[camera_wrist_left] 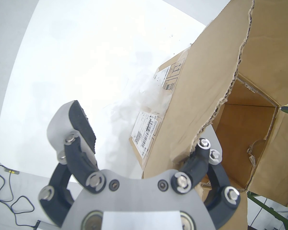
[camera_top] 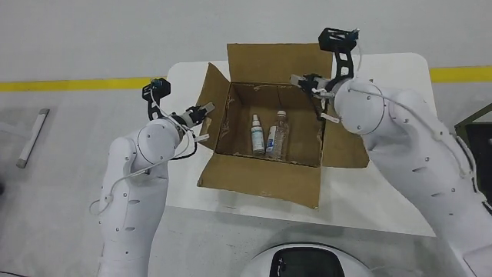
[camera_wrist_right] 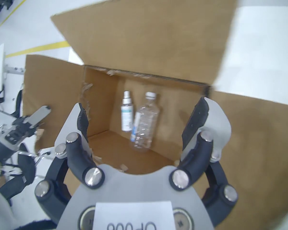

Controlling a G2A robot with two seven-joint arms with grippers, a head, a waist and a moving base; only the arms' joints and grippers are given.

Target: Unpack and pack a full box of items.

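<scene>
My right tool point(camera_wrist_right: 142, 107) hangs open over the box point(camera_top: 261, 181), ready for the bottles point(camera_wrist_right: 144, 120). My left tool point(camera_wrist_left: 144, 125), open too, straddles a flap point(camera_wrist_left: 206, 84), seemingly to hold it back.

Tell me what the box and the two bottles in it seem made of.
The box: brown corrugated cardboard, matte; the torn flap edges show the fluting. The larger bottle: clear, glossy, likely thin plastic; the cardboard floor shows through it, and its cap is white. The spray bottle: clear with a white label and cap, smooth, probably plastic, though the look leaves that open.
</scene>
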